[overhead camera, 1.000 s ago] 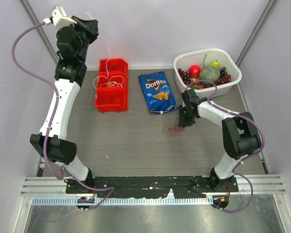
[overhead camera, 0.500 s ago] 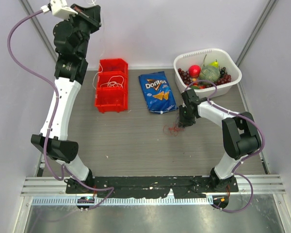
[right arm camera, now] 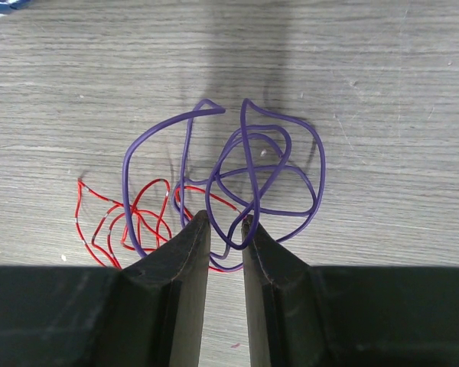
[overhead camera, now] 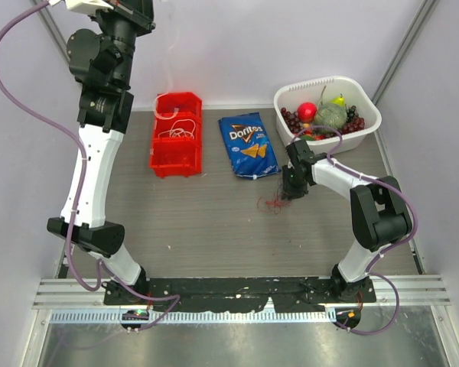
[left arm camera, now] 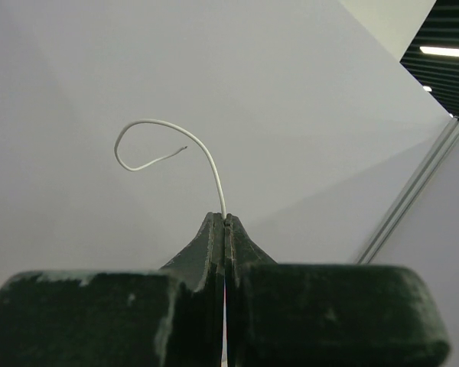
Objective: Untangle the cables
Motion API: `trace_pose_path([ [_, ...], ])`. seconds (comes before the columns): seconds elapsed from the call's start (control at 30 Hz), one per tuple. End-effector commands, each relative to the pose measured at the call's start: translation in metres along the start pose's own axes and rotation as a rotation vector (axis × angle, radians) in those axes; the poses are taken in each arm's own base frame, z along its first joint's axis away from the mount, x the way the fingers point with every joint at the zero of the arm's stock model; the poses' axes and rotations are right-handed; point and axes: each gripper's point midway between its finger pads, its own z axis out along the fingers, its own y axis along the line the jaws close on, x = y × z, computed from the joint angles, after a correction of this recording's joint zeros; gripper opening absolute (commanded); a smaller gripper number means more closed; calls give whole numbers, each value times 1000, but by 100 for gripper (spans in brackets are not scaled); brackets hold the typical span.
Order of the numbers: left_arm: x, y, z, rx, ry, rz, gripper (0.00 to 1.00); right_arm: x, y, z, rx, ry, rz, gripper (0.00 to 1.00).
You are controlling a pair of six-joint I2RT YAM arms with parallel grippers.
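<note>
My left gripper (overhead camera: 140,9) is raised high at the back left, shut on a white cable (left arm camera: 213,162) whose free end curls above the jaws (left arm camera: 226,218). More white cable (overhead camera: 176,131) lies in loops in the red bin (overhead camera: 159,164). My right gripper (right arm camera: 226,219) is low over the table, jaws a little apart, with a loop of the purple cable (right arm camera: 322,164) lying between the tips. The red cable (right arm camera: 130,218) is tangled with it just to the left. In the top view this tangle (overhead camera: 273,202) lies beside the right gripper (overhead camera: 289,193).
A blue Doritos bag (overhead camera: 249,144) lies between the red bin and the tangle. A white basket (overhead camera: 369,126) of fruit stands at the back right, close behind the right arm. The walls stand close on both sides.
My left arm has risen higher and turned, lifting the white cable with it. The right arm and the red and purple tangle have not moved.
</note>
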Motion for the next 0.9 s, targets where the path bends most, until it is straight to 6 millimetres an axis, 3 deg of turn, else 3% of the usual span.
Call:
trace_pose_path([
  [0.0,-22,-8,-3,16,-55,19,0,-18,10,-9,-26,-44,-15,29],
  [0.17,-6,5,1,-14,-33,-7,0,-17,8,-10,-24,-49,-12,28],
  [0.57,63,63,3,-121,81,-91,0,-17,7,-12,-16,-55,-12,28],
  [0.87,81,101,-4,-207,115,-101,0,-18,6,-11,-11,-54,-13,29],
])
